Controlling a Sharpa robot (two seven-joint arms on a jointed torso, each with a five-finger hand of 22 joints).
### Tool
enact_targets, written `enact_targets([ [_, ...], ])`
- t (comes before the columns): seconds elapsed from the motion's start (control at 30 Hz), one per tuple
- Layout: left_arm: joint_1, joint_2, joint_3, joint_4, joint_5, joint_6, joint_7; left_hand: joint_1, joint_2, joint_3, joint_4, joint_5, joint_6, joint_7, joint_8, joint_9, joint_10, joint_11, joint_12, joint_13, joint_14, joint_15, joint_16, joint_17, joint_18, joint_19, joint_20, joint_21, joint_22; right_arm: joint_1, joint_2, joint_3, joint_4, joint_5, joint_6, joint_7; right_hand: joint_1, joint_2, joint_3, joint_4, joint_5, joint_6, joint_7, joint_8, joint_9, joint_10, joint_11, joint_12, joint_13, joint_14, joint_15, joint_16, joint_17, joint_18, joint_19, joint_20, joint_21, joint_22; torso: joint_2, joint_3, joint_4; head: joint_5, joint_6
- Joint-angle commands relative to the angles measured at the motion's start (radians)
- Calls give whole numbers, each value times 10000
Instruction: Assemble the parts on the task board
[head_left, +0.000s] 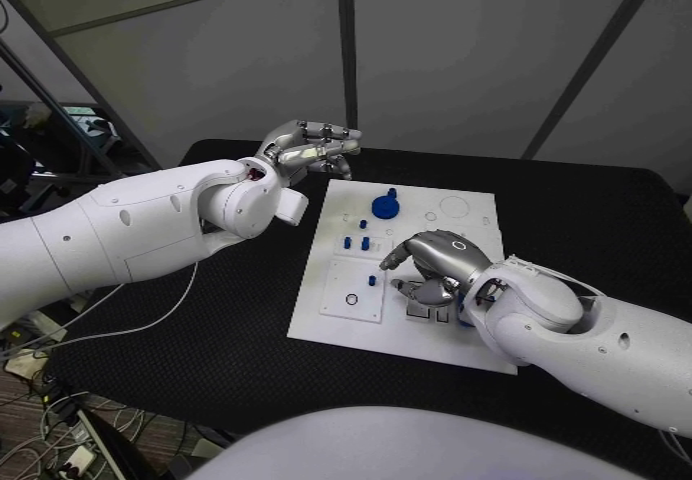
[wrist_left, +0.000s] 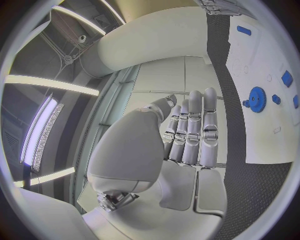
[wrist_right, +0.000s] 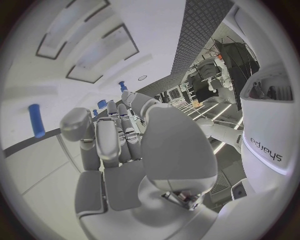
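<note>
You are at the picking stage: your right hand (head_left: 437, 262) hovers low over the near middle of the flat white plastic task board (head_left: 462, 340), fingers curled downward with nothing visibly in them. The small blue peg-like parts (head_left: 361, 241) lie just beside its fingertips, toward the board's left half; the round blue gear (head_left: 387, 206) sits farther off. Next you need a precise pinch on one peg. Your left hand (head_left: 307, 146) waits released above the black worktop (head_left: 216, 340), clear of the board.
</note>
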Motion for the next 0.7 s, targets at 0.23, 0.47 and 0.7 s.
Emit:
enact_targets([
  [0.23,11,-21,-25,-22,34,187,-4,-15,38,-10,-59,25,-12,28,23,-16,-57,11,61,-12,-38,-3,-36,-14,10,-48,-58,47,10,578,-876,457,193,1470,164,-257,-229,-125,-217,72,91,-116,-91,-29,-9,35,-56,139,21,275,49,197,120,26,-8,20,85,70,-40,-5,-91,-349,258],
  [0.47,10,-6,-40,-54,34,206,-16,-15,38,-10,-59,25,-12,28,23,-16,-57,11,61,-12,-38,-3,-36,-14,10,-48,-58,47,10,748,-1106,548,-260,1104,789,-470,-364,-209,-486,168,102,-223,-185,-21,-9,-94,-102,193,6,295,18,281,164,25,21,8,108,95,-31,-28,-97,-521,295],
  [0.7,12,28,-43,-78,34,242,-29,-19,41,-10,-61,26,-12,25,26,-15,-55,10,65,-15,-40,-1,-36,-20,10,-53,-56,47,11,781,-1012,564,-578,834,1413,-587,-386,-216,-638,212,35,-209,-210,-3,2,-160,-118,232,3,316,4,328,192,18,60,-1,127,116,-32,-39,-56,-567,264],
])
